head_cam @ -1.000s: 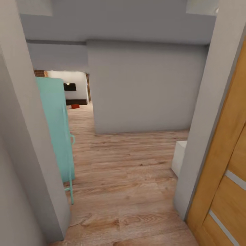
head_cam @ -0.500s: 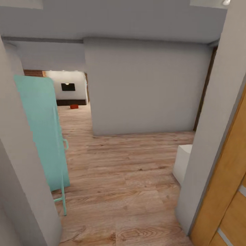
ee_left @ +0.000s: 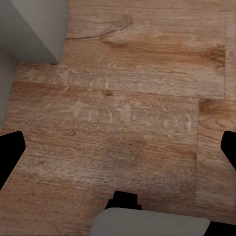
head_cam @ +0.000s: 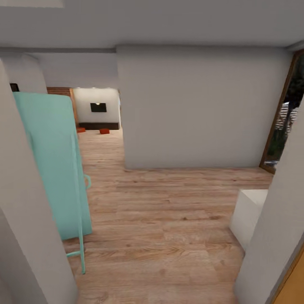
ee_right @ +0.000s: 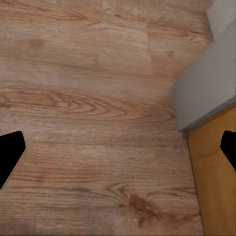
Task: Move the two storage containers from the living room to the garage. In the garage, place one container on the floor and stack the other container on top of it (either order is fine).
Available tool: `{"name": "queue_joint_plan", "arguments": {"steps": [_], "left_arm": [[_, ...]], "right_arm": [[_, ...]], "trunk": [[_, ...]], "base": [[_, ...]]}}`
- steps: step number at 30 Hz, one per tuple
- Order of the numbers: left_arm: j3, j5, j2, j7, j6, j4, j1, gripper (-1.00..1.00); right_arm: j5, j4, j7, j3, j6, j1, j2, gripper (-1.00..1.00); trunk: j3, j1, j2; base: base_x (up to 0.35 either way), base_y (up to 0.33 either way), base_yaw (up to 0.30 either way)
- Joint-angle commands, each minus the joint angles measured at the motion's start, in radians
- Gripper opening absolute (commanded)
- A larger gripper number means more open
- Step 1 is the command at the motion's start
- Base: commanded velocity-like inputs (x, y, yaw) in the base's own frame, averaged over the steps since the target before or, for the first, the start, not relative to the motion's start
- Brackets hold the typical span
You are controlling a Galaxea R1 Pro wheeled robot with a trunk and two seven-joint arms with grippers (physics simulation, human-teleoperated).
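The left gripper (ee_left: 118,150) is hanging over the wood plank floor (ee_left: 128,113) with its two dark fingertips (ee_left: 10,155) spread wide at the frame edges, gripping nothing. The right gripper (ee_right: 118,150) is doing the same (fingers well apart, empty) beside a grey wall corner (ee_right: 206,88). Far down the hallway, two storage containers (head_cam: 104,131) are sitting on the living room floor near a dark low cabinet (head_cam: 99,126). A mint-green panel (head_cam: 55,164) is leaning at the left. No writing is readable.
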Motion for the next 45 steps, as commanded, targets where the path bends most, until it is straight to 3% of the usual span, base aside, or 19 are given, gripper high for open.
{"name": "queue_joint_plan", "arguments": {"steps": [1, 9, 33, 45], "left_arm": [[0.002, 0.003, -0.001, -0.001, -0.002, -0.001, 0.000, 1.00], [0.002, 0.003, -0.001, -0.001, -0.002, -0.001, 0.000, 1.00], [0.002, 0.003, -0.001, -0.001, -0.002, -0.001, 0.000, 1.00], [0.002, 0.003, -0.001, -0.001, -0.002, -0.001, 0.000, 1.00]], "right_arm": [[0.011, -0.001, -0.007, 0.000, 0.002, 0.001, 0.000, 1.00], [0.011, -0.001, -0.007, 0.000, 0.002, 0.001, 0.000, 1.00], [0.011, -0.001, -0.007, 0.000, 0.002, 0.001, 0.000, 1.00], [0.011, -0.001, -0.007, 0.000, 0.002, 0.001, 0.001, 1.00]], "trunk": [[-0.001, 0.001, 0.000], [-0.001, 0.001, 0.000], [-0.001, 0.001, 0.000], [-0.001, 0.001, 0.000]], "base": [[0.325, -0.083, 0.294], [0.325, -0.083, 0.222], [0.325, -0.082, 0.009], [0.325, -0.079, 0.215]]}}
